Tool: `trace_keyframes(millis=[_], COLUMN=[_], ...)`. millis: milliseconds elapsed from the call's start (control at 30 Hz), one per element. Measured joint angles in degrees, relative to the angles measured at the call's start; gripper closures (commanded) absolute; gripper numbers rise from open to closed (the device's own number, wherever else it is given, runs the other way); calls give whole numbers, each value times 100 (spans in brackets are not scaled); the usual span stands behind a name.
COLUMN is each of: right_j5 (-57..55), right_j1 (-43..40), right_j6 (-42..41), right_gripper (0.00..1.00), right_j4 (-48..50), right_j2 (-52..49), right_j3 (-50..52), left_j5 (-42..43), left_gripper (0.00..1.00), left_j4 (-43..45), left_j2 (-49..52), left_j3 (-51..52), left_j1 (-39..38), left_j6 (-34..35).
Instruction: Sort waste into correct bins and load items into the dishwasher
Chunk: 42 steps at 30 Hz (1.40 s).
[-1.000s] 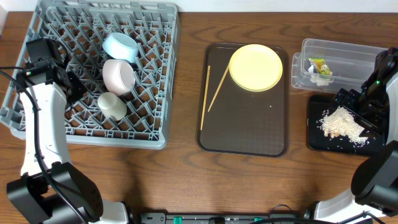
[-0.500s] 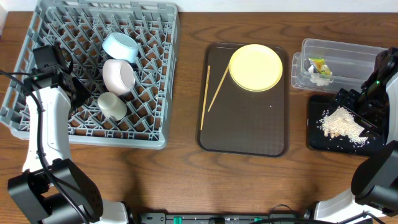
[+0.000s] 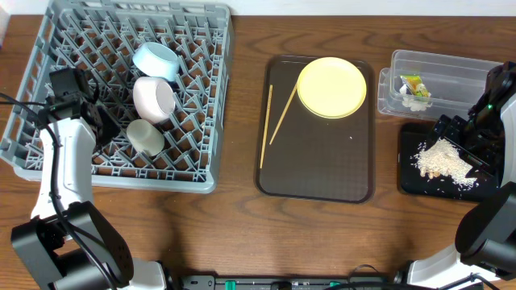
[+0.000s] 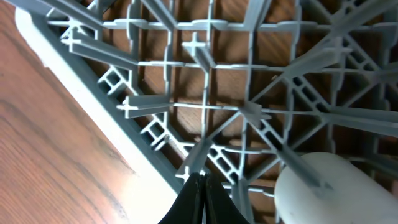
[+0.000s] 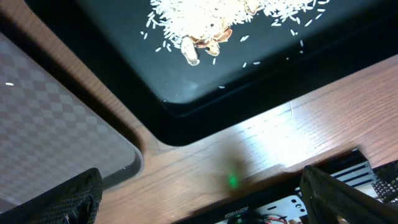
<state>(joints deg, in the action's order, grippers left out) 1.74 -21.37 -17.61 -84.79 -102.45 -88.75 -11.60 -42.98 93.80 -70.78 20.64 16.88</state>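
The grey dishwasher rack (image 3: 193,121) holds a light blue bowl (image 3: 156,60), a white bowl (image 3: 153,98) and a small white cup (image 3: 145,137). My left gripper (image 3: 102,130) hangs over the rack's left part, just left of the cup (image 4: 336,190). It is shut, fingers (image 4: 200,193) pressed together on nothing. The yellow plate (image 3: 331,87) and two chopsticks (image 3: 282,113) lie on the brown tray (image 3: 318,169). The clear tub (image 3: 451,76) contains the wrapper (image 3: 414,84) and white paper (image 3: 415,101). Rice crumbs (image 3: 442,159) lie in the black tray (image 3: 411,185). My right gripper (image 5: 205,199) is open wide above that tray, empty.
The right wrist view takes in the black tray's corner (image 5: 155,106), the brown tray's corner (image 5: 56,124) and the table's front edge (image 5: 298,180). Bare wooden table runs along the front and between the rack and the brown tray.
My left gripper has closed fully and slid a little toward the front of the rack, nearer the cup. The right arm has stayed still.
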Motion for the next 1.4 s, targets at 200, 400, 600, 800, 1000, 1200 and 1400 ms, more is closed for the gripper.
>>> trace_keyframes(millis=[200,400,600,800,1000,1200,1400], right_j5=[0,0,0,0,0,0,-2], right_j1=[0,0,0,0,0,0,0], right_j6=[0,2,0,0,0,2,2], right_gripper=[1,1,1,1,1,1,1], right_j4=[-2,-2,-2,-2,-7,-26,-68], right_j2=[0,0,0,0,0,0,0], right_j3=[0,0,0,0,0,0,0], left_j5=[-42,-42,-42,-44,-44,-61,-111], left_gripper=[94,94,94,94,94,94,94], left_j4=[37,120,317,348,348,402,494], left_j2=[0,0,0,0,7,164,330], left_j3=[2,4,94,245,269,269,260], left_j1=[35,35,35,35,35,35,35], left_j6=[0,0,0,0,0,0,0])
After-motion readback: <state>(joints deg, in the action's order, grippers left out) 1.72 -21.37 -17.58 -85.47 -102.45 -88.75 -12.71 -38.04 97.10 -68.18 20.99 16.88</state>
